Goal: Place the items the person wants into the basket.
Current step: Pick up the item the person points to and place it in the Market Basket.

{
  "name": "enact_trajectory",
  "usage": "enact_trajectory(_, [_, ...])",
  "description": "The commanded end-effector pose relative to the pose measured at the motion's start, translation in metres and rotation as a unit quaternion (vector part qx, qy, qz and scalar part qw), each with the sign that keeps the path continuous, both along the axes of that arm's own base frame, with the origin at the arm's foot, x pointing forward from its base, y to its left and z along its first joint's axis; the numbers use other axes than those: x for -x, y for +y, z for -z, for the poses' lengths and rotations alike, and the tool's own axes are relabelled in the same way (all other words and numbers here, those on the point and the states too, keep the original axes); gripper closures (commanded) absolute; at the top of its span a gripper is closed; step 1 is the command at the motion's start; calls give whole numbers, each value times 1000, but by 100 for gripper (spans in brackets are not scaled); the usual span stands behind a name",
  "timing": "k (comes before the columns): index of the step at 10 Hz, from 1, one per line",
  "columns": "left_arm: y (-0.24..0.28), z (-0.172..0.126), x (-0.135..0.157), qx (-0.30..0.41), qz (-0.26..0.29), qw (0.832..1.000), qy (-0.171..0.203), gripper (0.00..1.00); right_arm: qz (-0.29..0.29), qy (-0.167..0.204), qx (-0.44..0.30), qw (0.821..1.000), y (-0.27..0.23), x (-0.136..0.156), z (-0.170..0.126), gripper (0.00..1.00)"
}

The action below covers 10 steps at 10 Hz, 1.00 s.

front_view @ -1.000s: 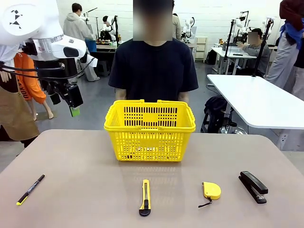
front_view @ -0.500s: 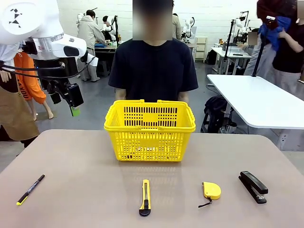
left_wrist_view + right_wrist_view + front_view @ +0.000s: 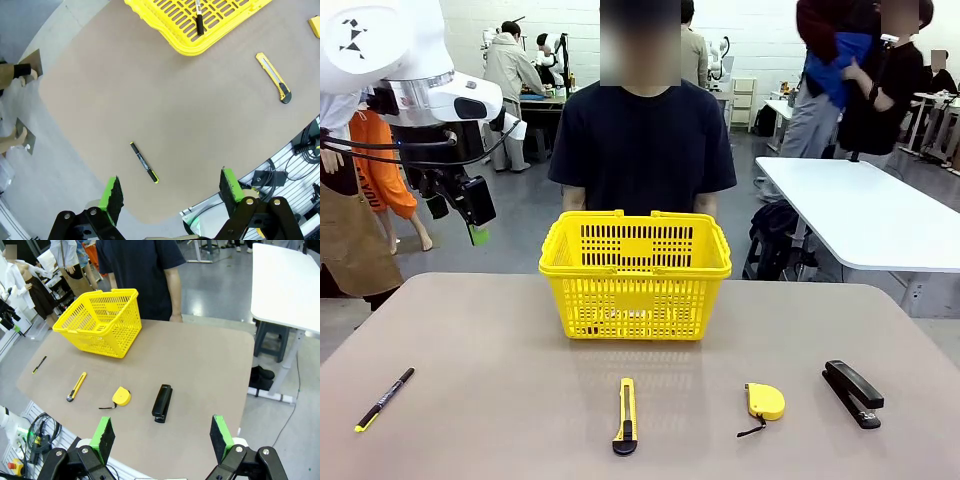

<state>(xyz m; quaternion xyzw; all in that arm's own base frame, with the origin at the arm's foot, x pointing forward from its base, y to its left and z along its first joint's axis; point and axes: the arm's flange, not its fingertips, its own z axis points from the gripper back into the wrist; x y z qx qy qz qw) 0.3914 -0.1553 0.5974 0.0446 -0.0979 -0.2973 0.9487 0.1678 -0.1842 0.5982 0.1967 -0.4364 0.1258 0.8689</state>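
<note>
Both grippers apart and empty, left gripper (image 3: 170, 192) high at far left, right gripper (image 3: 161, 437) above near right; marker (image 3: 198, 17) lies in basket (image 3: 635, 262), tape measure (image 3: 764, 401) and stapler (image 3: 853, 394) sit near right on tabletop (image 3: 470, 340), so likely slip is grabbing the look-alike yellow utility knife (image 3: 626, 415).

Bright, even overhead room light. The basket (image 3: 635, 290) throws a faint, soft shadow toward 6 o'clock on the table (image 3: 470, 350). Focus is sharp; wrist views bow straight edges outward.
</note>
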Motion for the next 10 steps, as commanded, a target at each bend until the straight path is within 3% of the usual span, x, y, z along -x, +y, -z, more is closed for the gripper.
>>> enact_trajectory(1, [0,0,2,1,-2,1000,-2,0,-1,0,-1,1000,0,-1,2,0])
enact_trajectory(3, [0,0,0,0,0,1000,0,0,-1,0,-1,1000,0,-1,2,0])
enact_trajectory(4, [24,-12,0,50,45,997,31,0,-1,0,-1,1000,0,-1,2,0])
enact_trajectory(6, [82,-24,30,69,138,988,22,0,-1,0,-1,1000,0,-1,2,0])
enact_trajectory(8, [160,-41,48,127,250,960,-23,0,-1,0,-1,1000,0,-1,2,0])
enact_trajectory(9, [193,-40,51,193,273,941,-58,0,-1,0,-1,1000,0,-1,2,0])
enact_trajectory(10, [221,-37,48,227,259,933,-101,0,-1,0,-1,1000,0,-1,2,0])
